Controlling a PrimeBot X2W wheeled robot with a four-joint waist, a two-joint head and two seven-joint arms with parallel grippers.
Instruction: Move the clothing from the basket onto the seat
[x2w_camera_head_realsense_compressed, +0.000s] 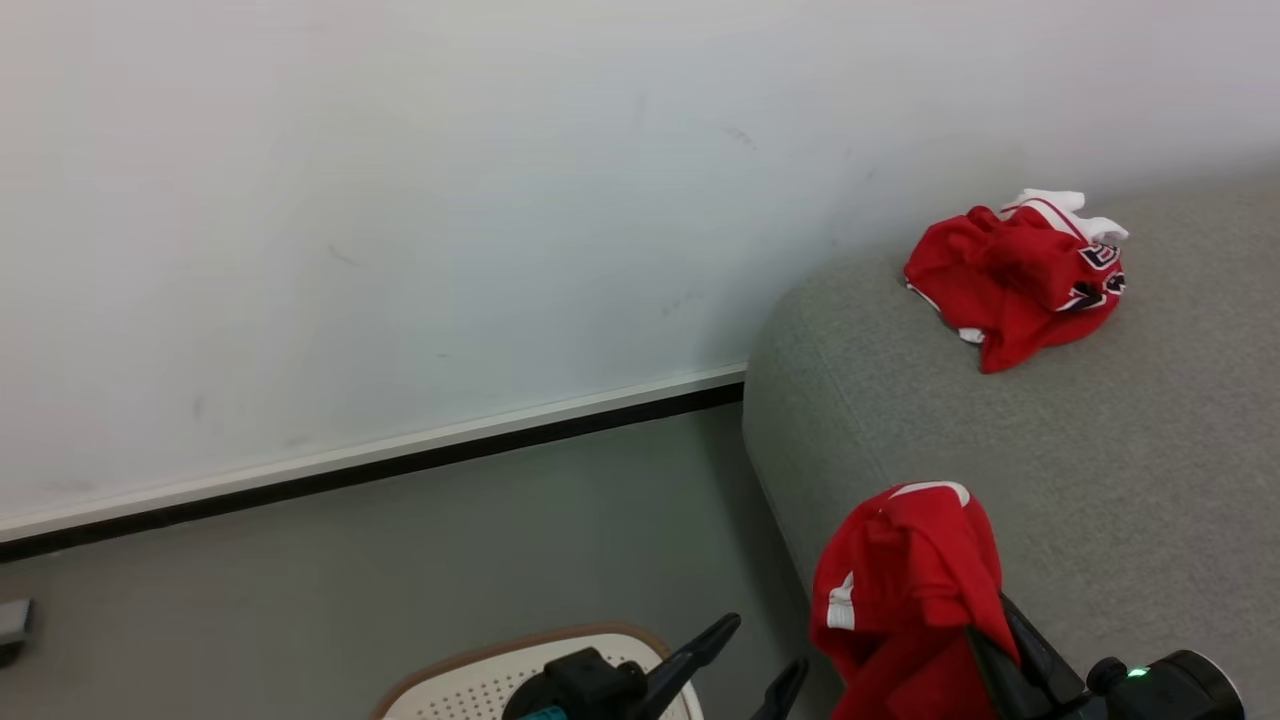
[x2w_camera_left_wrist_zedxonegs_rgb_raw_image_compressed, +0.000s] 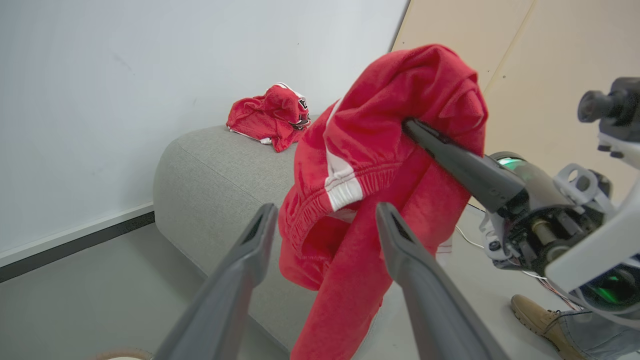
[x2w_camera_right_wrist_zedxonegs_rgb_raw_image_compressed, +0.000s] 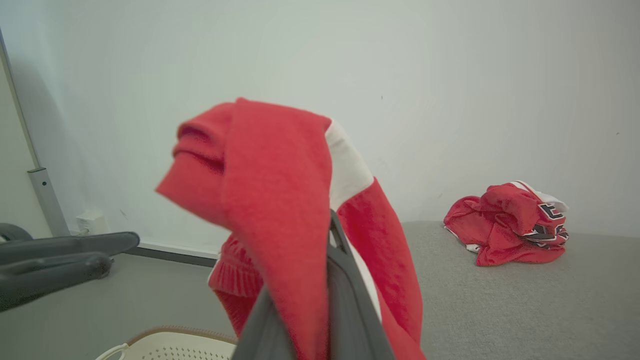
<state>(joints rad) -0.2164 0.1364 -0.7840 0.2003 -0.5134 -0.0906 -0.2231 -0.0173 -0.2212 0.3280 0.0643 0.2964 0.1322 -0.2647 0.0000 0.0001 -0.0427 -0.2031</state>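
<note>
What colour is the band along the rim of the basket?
Brown rim band on the cream-white basket; the head view shows it best.

I count one crumpled red garment (x2w_camera_head_realsense_compressed: 1015, 285) with black numerals and one hanging red garment (x2w_camera_head_realsense_compressed: 905, 590) with a white stripe, so two garments together. There is one basket (x2w_camera_head_realsense_compressed: 480, 680), cream-white with small holes, and one grey seat (x2w_camera_head_realsense_compressed: 1100, 450). There are two pincers: the left pincer (x2w_camera_head_realsense_compressed: 768, 643) and the right pincer (x2w_camera_left_wrist_zedxonegs_rgb_raw_image_compressed: 415, 131). One shoe (x2w_camera_left_wrist_zedxonegs_rgb_raw_image_compressed: 537, 312) of a person is seen.
</note>
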